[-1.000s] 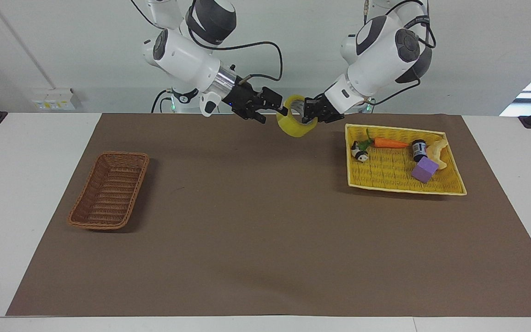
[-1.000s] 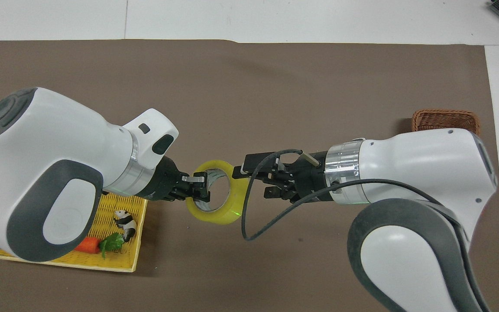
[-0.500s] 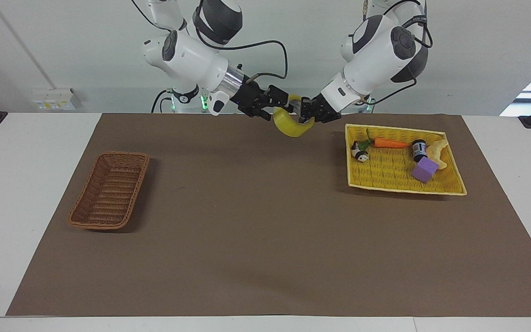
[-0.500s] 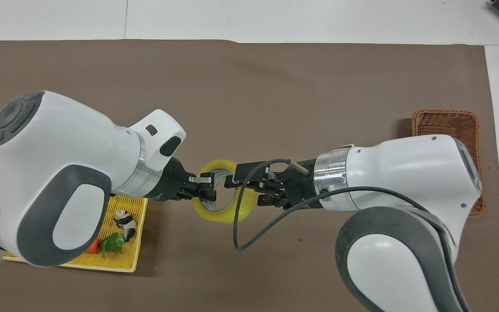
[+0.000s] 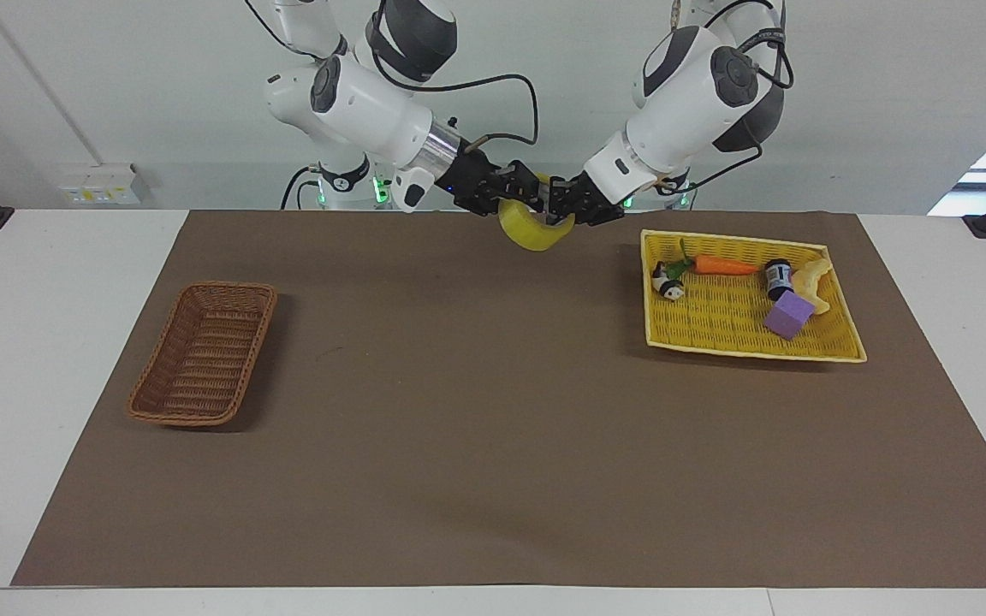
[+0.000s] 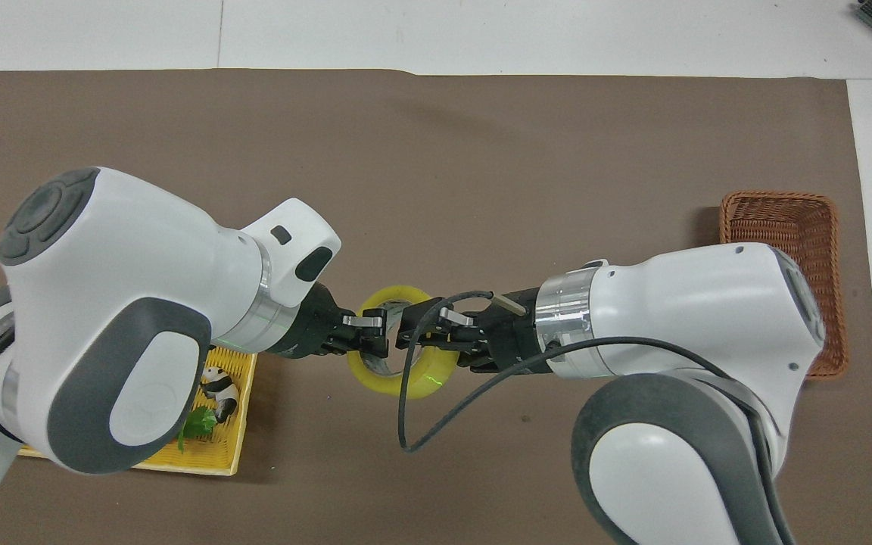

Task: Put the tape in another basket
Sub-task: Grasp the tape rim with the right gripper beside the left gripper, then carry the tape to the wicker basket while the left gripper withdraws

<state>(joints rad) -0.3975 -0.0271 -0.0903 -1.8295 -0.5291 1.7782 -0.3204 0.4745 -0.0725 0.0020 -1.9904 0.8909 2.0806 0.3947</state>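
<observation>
You are in the middle of a handover. The tape (image 5: 531, 229) hangs in the air over the mat (image 5: 493, 479), at the edge nearest the robots and about midway between the two arms' ends of the table. The left gripper (image 5: 563, 208) grips the ring's wall on its side, clenched on it, and carries the roll. The right gripper (image 5: 525, 193) has come in against the roll's other side, with one finger seeming to reach into the hole; whether it has clamped down yet you cannot tell from either view.

The basket (image 5: 202, 364) sits toward the right arm's end of the table, well apart from the roll. The tray (image 5: 840, 346), with the cube (image 5: 788, 315) and a carrot (image 5: 726, 266) on it, lies toward the left arm's end.

Your next move, judging from this, is to make sure the right gripper pinches the wall firmly before the left lets go. Release too early and the roll probably drops onto the mat and rolls. Once it is passed, back the left arm away and carry the roll over the basket.
</observation>
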